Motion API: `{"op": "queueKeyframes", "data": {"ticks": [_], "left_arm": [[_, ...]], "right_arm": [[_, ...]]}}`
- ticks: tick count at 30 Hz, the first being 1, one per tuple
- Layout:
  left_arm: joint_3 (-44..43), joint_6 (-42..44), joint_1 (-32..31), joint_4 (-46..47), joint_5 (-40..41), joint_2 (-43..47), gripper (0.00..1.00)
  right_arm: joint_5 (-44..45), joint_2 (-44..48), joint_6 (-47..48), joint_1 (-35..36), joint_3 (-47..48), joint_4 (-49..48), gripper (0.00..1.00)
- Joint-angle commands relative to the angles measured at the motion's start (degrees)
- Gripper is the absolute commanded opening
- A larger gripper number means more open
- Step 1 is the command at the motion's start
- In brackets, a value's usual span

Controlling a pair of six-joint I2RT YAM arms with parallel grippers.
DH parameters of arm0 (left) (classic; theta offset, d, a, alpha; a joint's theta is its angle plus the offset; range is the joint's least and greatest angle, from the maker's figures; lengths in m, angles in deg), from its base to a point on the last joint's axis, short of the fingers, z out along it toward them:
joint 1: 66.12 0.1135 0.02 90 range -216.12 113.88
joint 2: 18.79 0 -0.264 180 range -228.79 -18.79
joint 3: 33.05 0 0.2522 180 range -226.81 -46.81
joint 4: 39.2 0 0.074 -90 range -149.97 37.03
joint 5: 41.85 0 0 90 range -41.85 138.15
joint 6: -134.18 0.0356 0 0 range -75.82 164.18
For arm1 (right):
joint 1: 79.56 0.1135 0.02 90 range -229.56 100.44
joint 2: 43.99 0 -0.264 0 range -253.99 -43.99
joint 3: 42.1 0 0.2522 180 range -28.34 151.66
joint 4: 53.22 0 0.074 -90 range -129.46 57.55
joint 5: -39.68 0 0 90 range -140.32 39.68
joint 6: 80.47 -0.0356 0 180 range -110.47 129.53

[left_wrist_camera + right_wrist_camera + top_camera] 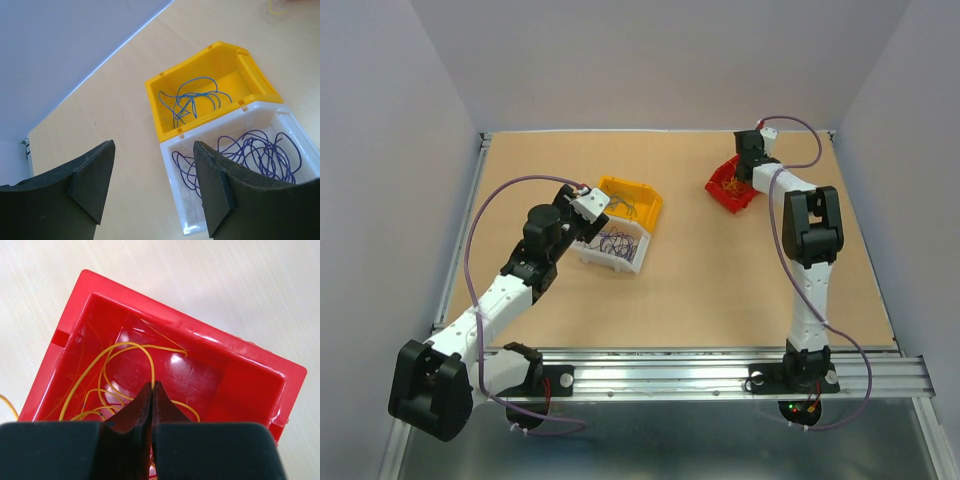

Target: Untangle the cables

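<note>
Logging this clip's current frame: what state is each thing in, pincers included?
Left pincer: open, empty, near the white bin.
Right pincer: shut over the red bin, a yellow strand meeting its tips.
Blue wires: looped in the yellow bin.
Purple wires: tangled loops in the white bin.
Yellow wires: loose loops in the red bin.

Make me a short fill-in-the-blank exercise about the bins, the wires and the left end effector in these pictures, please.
1. The yellow wires lie in the ___ bin.
2. The purple wires lie in the ___ bin.
3. The yellow bin holds ___ wires.
4. The jaws of the left end effector stand ___.

Missing words: red; white; blue; open.
</note>
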Motion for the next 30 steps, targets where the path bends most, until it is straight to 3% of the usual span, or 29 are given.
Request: {"op": "queueKeyframes", "data": {"ticks": [1, 4, 5, 8, 13, 17, 20, 25, 30], "left_arm": [[-0.7, -0.5, 0.2, 1.8, 0.0, 0.5, 0.75], [-0.7, -0.6, 0.2, 1.7, 0.0, 0.7, 0.75], [-0.6, -0.6, 0.2, 1.7, 0.1, 0.9, 0.75], [-0.6, -0.5, 0.2, 1.6, 0.2, 0.9, 0.75], [-0.8, -0.4, 0.2, 1.5, 0.2, 0.6, 0.75], [-0.9, -0.4, 0.2, 1.3, 0.3, 0.5, 0.75], [-0.9, -0.5, 0.2, 1.2, 0.1, 0.6, 0.75], [-1.1, -0.4, 0.2, 0.9, 0.1, 0.5, 0.76], [-1.2, -0.5, 0.2, 0.7, 0.2, 0.3, 0.76]], "right_arm": [[3.2, 0.1, -2.2, 0.5, 1.1, 4.2, 0.01], [3.2, 5.7, -3.6, 0.6, -1.1, 4.1, 0.05], [2.9, 8.1, -4.0, 0.8, -2.0, 3.8, 0.17], [3.0, 11.2, -3.8, 1.3, -3.3, 3.5, 0.29], [2.6, 13.1, -4.2, 1.5, -4.5, 2.9, 0.32], [2.8, 14.2, -4.8, 1.5, -5.6, 2.3, 0.45], [2.9, 15.6, -4.9, 1.6, -7.0, 2.0, 0.45], [-5.2, 17.9, -3.9, 1.6, -10.5, -1.2, 0.43], [-9.0, 14.3, -4.1, 1.7, -9.7, -2.3, 0.27]]}}
